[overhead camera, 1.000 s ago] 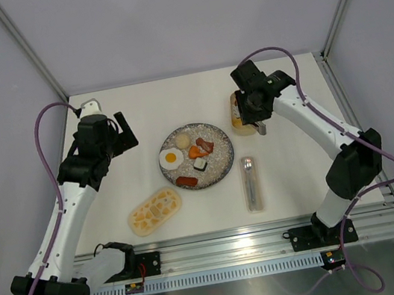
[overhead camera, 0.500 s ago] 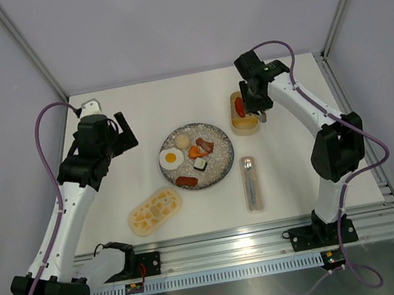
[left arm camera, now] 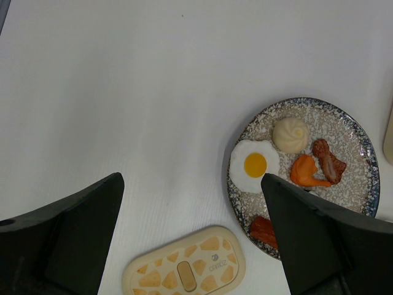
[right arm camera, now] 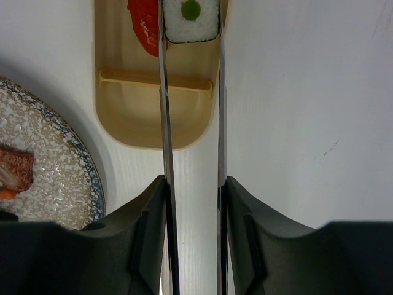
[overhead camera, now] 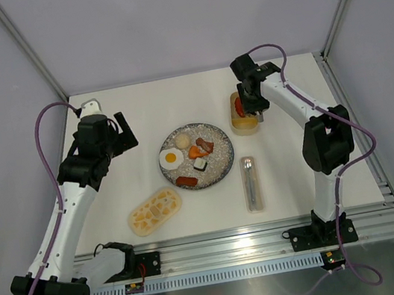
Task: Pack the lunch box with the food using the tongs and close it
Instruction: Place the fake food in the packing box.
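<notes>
Right now our right gripper (right arm camera: 194, 184) is clenched around the thin silver metal tongs (right arm camera: 166, 123), squeezing the two slim arms just enough to pinch a black-and-white sushi roll (right arm camera: 190, 17) between them. We hold the roll over the far compartment of the small cream-beige plastic lunch box (right arm camera: 153, 117), beside a red sausage piece (right arm camera: 143, 21) already lying there. That placing suggests that easing the squeeze would drop it in. We cannot tell whether the roll touches the floor of the box.

Our left gripper (left arm camera: 190, 184) hangs released, its jaws spread wide, over the white table (left arm camera: 153, 74) left of the speckled grey round plate (left arm camera: 363, 153). It looks parked clear of the work.

Its wrist view gives what the right one cuts off. A white-and-yellow fried egg (left arm camera: 253, 165), a pale round bun (left arm camera: 290, 133) and an orange piece (left arm camera: 305, 172) wait on the plate, and the cream lid patterned yellow (left arm camera: 184, 270) lies flat nearby. Only the overhead view shows the long clear narrow cutlery case (overhead camera: 251, 182), right of the plate.
</notes>
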Controlling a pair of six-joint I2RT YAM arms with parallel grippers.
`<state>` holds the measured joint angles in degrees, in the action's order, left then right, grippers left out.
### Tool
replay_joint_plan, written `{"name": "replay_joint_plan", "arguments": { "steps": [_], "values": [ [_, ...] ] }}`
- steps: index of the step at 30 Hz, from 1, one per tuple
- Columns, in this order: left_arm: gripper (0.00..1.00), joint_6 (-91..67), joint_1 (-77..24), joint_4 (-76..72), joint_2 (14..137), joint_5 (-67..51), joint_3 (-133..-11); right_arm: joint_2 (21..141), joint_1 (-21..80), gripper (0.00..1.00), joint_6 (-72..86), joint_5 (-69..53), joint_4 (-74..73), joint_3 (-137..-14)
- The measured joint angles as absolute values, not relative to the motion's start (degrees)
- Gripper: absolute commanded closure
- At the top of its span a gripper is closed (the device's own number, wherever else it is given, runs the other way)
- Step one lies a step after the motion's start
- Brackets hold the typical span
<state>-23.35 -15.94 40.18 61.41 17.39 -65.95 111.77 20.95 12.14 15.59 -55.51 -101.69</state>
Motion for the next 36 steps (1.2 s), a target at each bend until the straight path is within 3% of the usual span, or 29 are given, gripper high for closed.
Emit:
{"name": "replay_joint_plan", "arguments": {
  "steps": [16, 36],
  "values": [
    [0.01, -22.76, -15.94, 40.18, 62.78, 17.61, -65.95, 113.23, 20.62, 0.45, 12.05, 15.99, -54.68, -102.74],
    [0.01, -22.72, -15.94, 40.18, 63.16, 17.63, -65.95, 113.10, 20.60, 0.45, 11.77, 14.96, -55.18, -105.45]
  ]
}}
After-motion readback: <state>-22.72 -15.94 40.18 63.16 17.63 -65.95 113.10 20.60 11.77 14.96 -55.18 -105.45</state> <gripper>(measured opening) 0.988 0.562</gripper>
